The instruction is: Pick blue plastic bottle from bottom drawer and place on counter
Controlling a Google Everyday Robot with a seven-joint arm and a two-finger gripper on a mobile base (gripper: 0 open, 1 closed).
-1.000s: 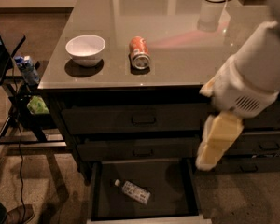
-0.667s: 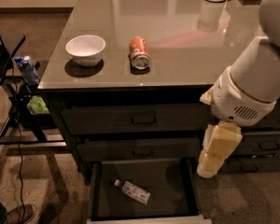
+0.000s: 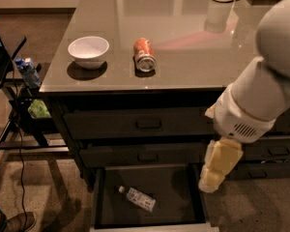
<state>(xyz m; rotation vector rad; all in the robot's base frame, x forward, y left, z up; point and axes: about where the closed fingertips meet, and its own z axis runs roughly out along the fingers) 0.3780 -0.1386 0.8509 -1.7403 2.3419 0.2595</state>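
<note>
The blue plastic bottle (image 3: 137, 198) is seen lying on its side in the open bottom drawer (image 3: 176, 197), left of the drawer's middle, with its cap turned toward the drawer's back left. The tool (image 3: 210, 180) is held over the drawer's right edge, pointed down; its jaws are wide apart. High above the drawer, an orange can (image 3: 144, 55) and a white bowl (image 3: 88, 50) are set on the tabletop (image 3: 193, 57)

The gripper (image 3: 209, 183) hung at the right edge of the open bottom drawer (image 3: 176, 197). The blue plastic bottle (image 3: 137, 198) lay flat inside, left of the gripper and slightly lower. The counter (image 3: 183, 62) was above it.
</note>
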